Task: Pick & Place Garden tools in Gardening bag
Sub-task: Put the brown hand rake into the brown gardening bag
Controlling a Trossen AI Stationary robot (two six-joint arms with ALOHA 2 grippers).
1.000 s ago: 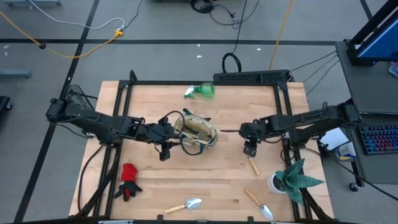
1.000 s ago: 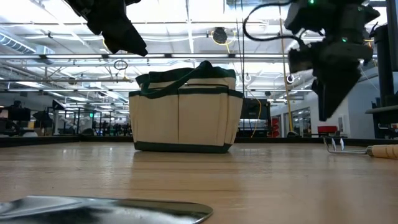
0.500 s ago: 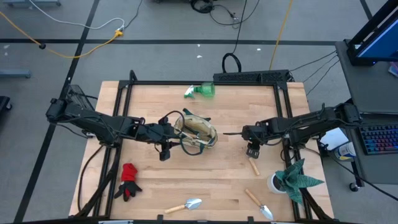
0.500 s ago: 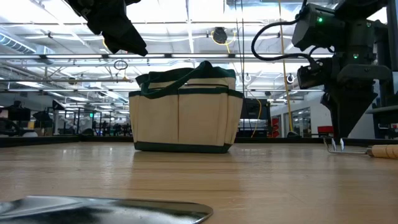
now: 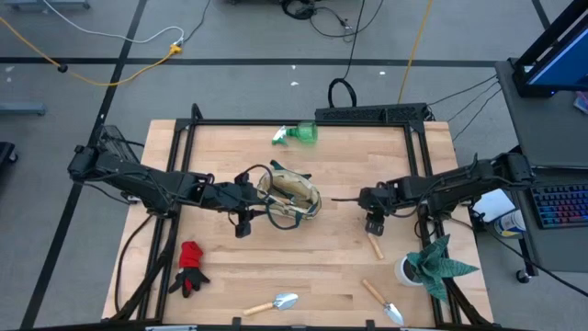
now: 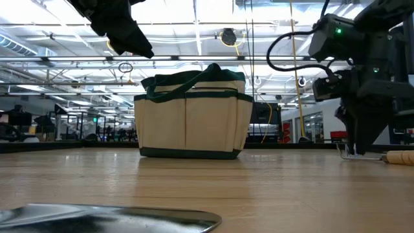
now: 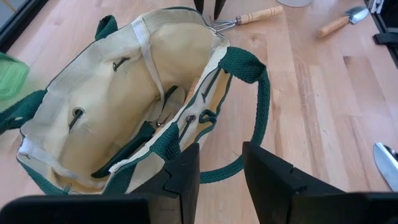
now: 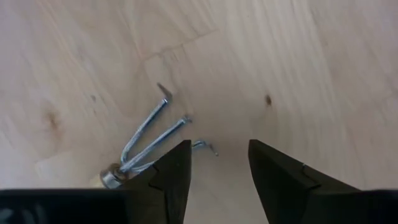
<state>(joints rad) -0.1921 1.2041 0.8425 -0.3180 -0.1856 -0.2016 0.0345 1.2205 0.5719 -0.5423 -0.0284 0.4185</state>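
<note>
The cream-and-green gardening bag (image 5: 289, 198) stands upright on its base at the table's middle, its mouth open (image 7: 143, 106). My left gripper (image 5: 243, 227) hangs open just left of the bag, its fingers (image 7: 186, 180) above a loose green strap. My right gripper (image 5: 372, 223) is open and points down close over the tines (image 8: 155, 127) of a wooden-handled fork-rake (image 5: 375, 245) lying flat on the table; in the low view (image 6: 357, 150) its tips are near the tabletop beside the tines. I cannot tell whether a finger touches the rake.
A green spray bottle (image 5: 296, 135) lies at the far edge and a red glove (image 5: 190, 267) at the near left. Two trowels (image 5: 276, 303) (image 5: 381, 302) lie near the front edge. A spiky potted plant (image 5: 432, 262) stands close to the right of the rake.
My right gripper has gone down toward the table and a little toward the near edge, ending close over the fork-rake's tines, its fingers still apart. The rake and the bag have stayed where they were.
</note>
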